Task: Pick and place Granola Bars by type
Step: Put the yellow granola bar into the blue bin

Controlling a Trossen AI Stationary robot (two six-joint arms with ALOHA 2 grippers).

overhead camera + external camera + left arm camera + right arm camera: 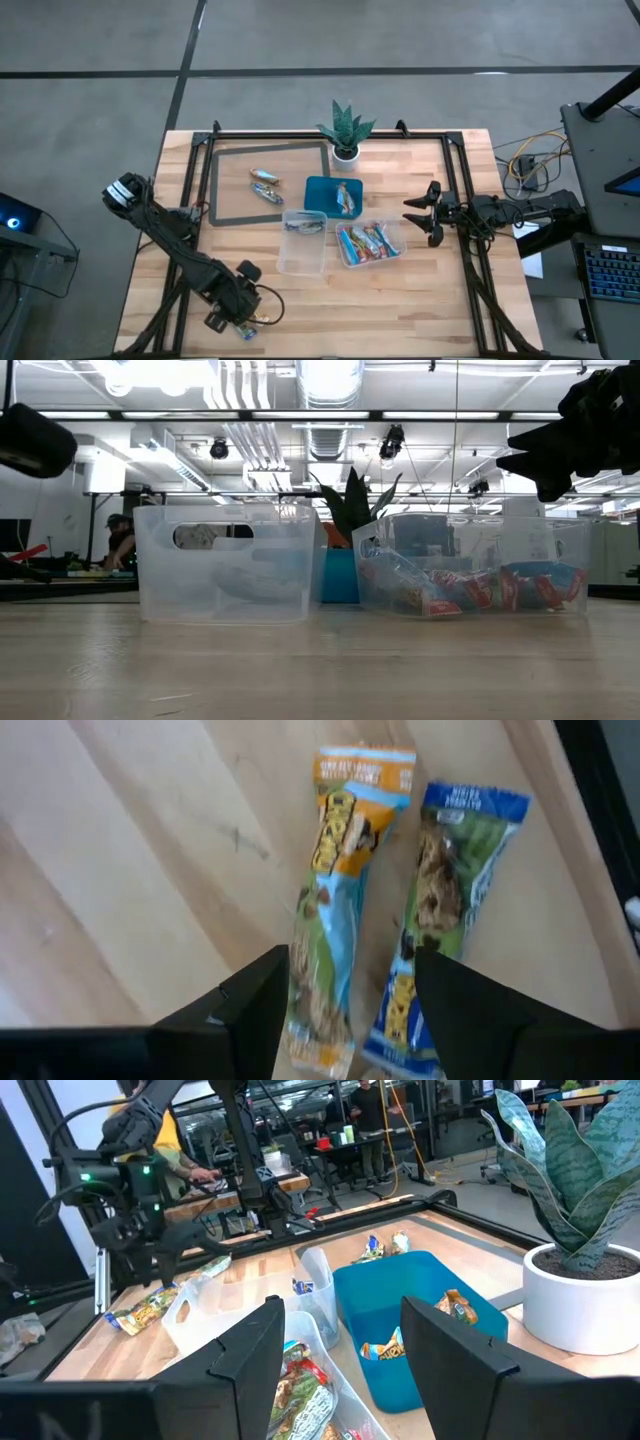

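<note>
Two granola bars lie side by side on the wood near the table's near-left part: an orange-and-blue one [335, 900] and a blue one [445, 910], also seen as a pair of bars [160, 1305] in the right wrist view. My left gripper [350, 1010] is open above them, one finger on either side of the orange bar's end; I see no touch. Two more bars [266, 185] lie on the wood inside a grey rectangular outline. My right gripper [418, 214] is open, hovering to the right of the clear tub holding several bars [370, 242].
A second clear tub [304, 242] holds one bar, and a teal tray [322, 192] holds another. A potted plant [345, 130] stands at the far edge. A dark frame [460, 180] borders the table. Bare wood lies along the near side. People show in the room behind.
</note>
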